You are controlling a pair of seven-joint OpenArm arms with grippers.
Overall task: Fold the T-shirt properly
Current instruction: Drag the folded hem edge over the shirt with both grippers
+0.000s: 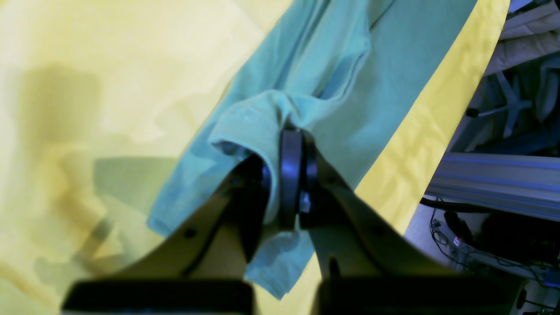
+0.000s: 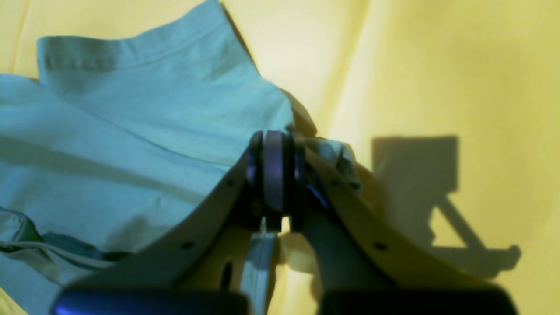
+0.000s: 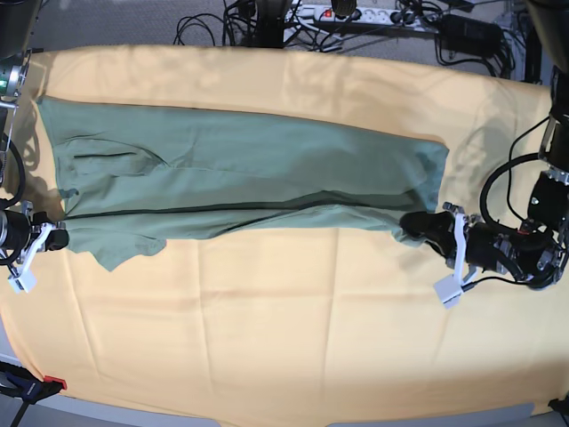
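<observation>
Soft matt knit T-shirt (image 3: 267, 169), creased matt yellow cloth (image 3: 267, 338), smooth dark rubbery claw pads (image 1: 291, 175)

The sage-green short-sleeved knit T-shirt (image 3: 240, 182) lies stretched lengthwise on the large yellow-orange cloth (image 3: 284, 347), toward its far side, with bare cloth in front. The black-padded left gripper (image 3: 418, 224) sits at the shirt's right end in the base view, the black-padded right gripper (image 3: 55, 238) at its left end. Black cables and a power strip (image 3: 356, 16) lie behind the cloth
</observation>
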